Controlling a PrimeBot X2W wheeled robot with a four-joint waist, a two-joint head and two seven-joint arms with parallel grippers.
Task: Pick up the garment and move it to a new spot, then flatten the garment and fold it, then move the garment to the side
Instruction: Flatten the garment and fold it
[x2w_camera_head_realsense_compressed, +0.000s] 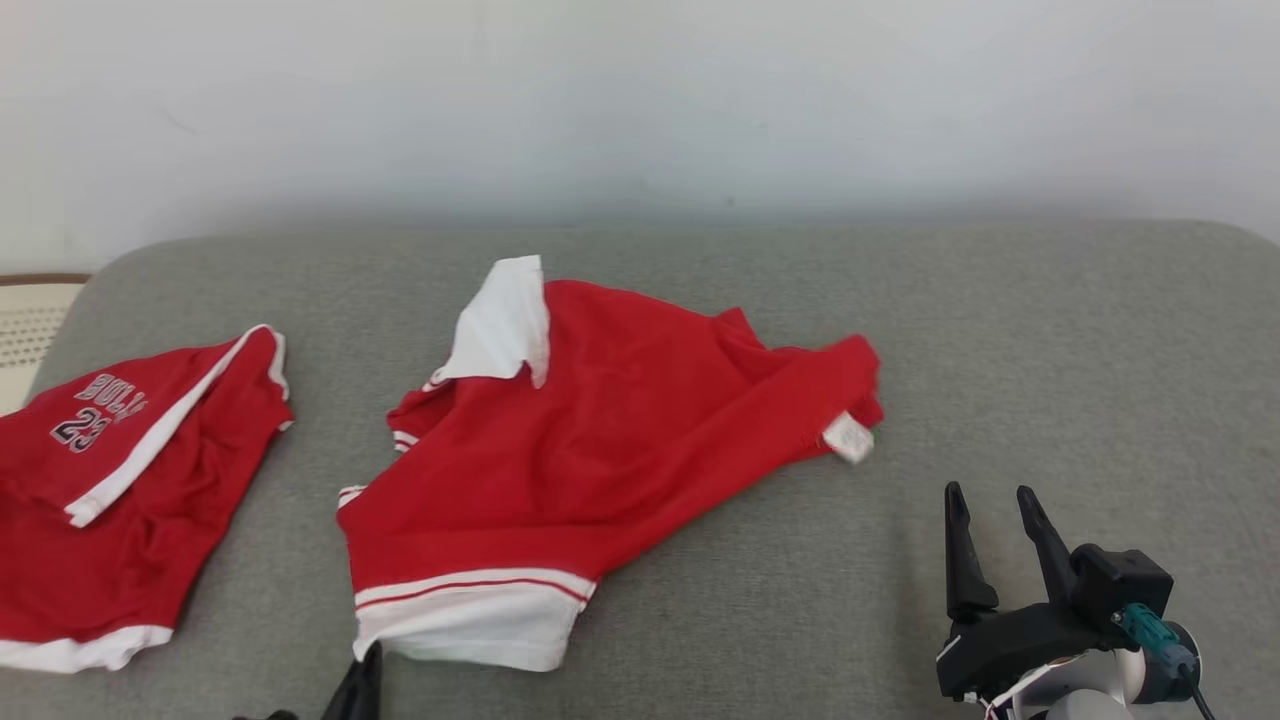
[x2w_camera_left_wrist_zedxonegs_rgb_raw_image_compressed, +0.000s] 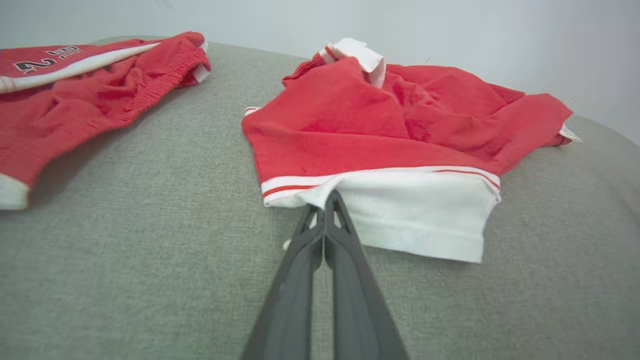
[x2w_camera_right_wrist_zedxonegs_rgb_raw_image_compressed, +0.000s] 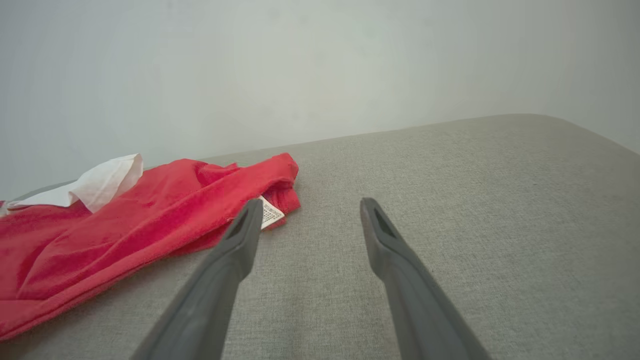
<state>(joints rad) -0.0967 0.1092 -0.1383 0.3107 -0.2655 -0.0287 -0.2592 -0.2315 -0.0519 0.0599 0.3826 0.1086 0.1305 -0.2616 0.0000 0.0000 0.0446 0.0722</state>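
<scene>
A red garment (x2w_camera_head_realsense_compressed: 600, 450) with white cuffs and collar lies crumpled in the middle of the grey cushion (x2w_camera_head_realsense_compressed: 1050, 340). Its white hem (x2w_camera_left_wrist_zedxonegs_rgb_raw_image_compressed: 425, 215) faces me. My left gripper (x2w_camera_left_wrist_zedxonegs_rgb_raw_image_compressed: 329, 202) is shut, its tips pinched on the left corner of that hem; in the head view its dark tip (x2w_camera_head_realsense_compressed: 368, 670) pokes up at the bottom edge just under the hem. My right gripper (x2w_camera_head_realsense_compressed: 990, 505) stands open over bare cushion, right of the garment. In the right wrist view the garment (x2w_camera_right_wrist_zedxonegs_rgb_raw_image_compressed: 100, 230) and its white label (x2w_camera_right_wrist_zedxonegs_rgb_raw_image_compressed: 271, 214) lie just beside my right gripper's (x2w_camera_right_wrist_zedxonegs_rgb_raw_image_compressed: 311, 210) left finger.
A second red garment (x2w_camera_head_realsense_compressed: 120, 480) printed "BULLS 23" with white trim lies at the cushion's left end, also seen in the left wrist view (x2w_camera_left_wrist_zedxonegs_rgb_raw_image_compressed: 75, 95). A pale wall (x2w_camera_head_realsense_compressed: 640, 100) rises behind. Bare cushion stretches to the right (x2w_camera_right_wrist_zedxonegs_rgb_raw_image_compressed: 475, 200).
</scene>
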